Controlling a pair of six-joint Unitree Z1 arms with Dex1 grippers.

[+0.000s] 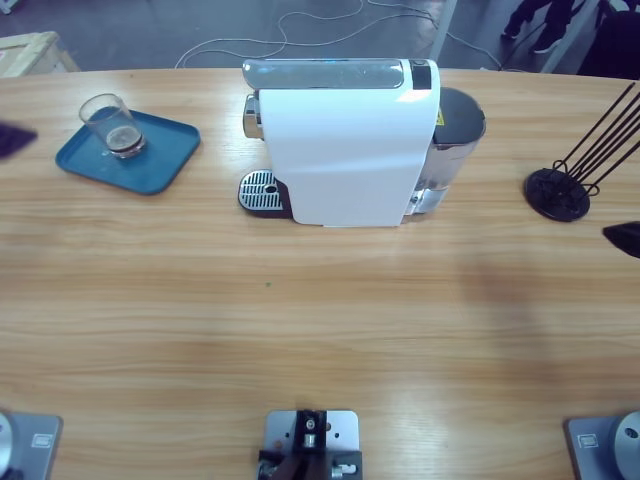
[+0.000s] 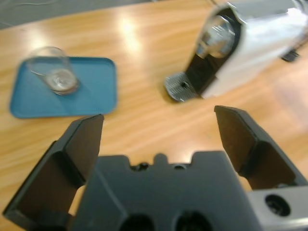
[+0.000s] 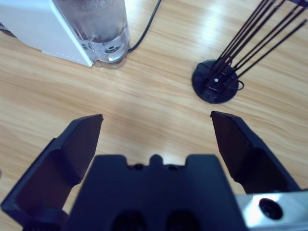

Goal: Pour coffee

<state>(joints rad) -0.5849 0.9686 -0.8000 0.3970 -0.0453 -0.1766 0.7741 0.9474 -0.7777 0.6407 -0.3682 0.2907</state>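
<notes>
The long wooden table (image 1: 320,330) fills nearly everything, its pale planks running lengthwise with a soft sheen where overhead light glares off the varnish. Beyond its far edge lies a grey floor (image 1: 170,35), and white cables (image 1: 300,25) loop loosely across it. At the far left corner stands something of light wood, perhaps a crate or pallet (image 1: 30,50), only partly in sight. A white upright, maybe a table leg or post (image 1: 443,28), rises near the far right. Further right, dark trouser legs and shoes of a person (image 1: 545,25) show on the floor, beside a dark mass I cannot make out.
</notes>
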